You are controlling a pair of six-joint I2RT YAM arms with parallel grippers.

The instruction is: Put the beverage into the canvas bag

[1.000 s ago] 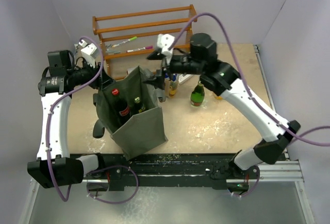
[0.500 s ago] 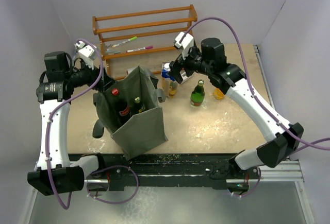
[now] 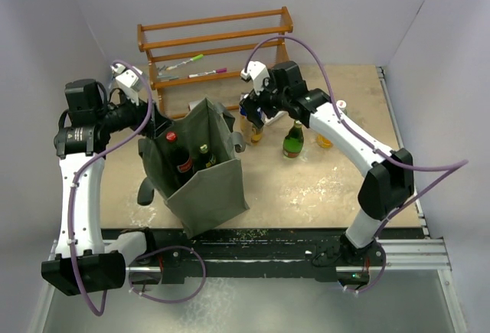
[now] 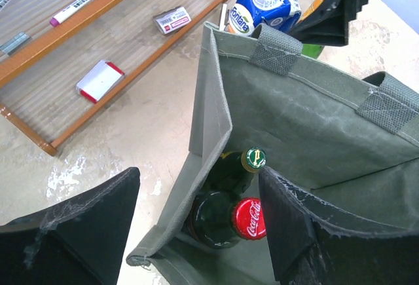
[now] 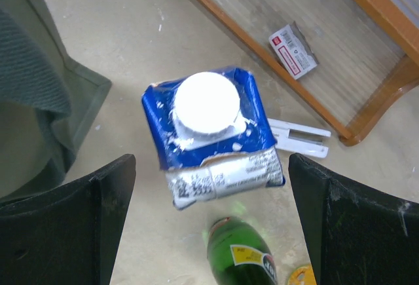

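The dark grey-green canvas bag (image 3: 207, 176) stands open at the centre left and shows up close in the left wrist view (image 4: 308, 121). A red-capped cola bottle (image 4: 249, 218) and a green-capped bottle (image 4: 253, 159) stand inside it. My left gripper (image 4: 198, 177) is open, its jaws straddling the bag's left wall at the rim (image 3: 157, 125). A blue carton with a white cap (image 5: 209, 128) stands on the table right of the bag. My right gripper (image 5: 211, 167) is open and hovers above the carton (image 3: 254, 109), one finger on each side, not touching it.
A green bottle (image 3: 293, 140) stands right of the carton and also shows in the right wrist view (image 5: 241, 253). A yellow-labelled bottle (image 3: 256, 130) and an orange item (image 3: 325, 140) stand nearby. A wooden rack (image 3: 214, 42) with markers and small boxes lies along the back.
My right gripper has pulled away from the bag's right rim, swung right, and now points down over the blue carton. The left arm and the bag have barely moved.
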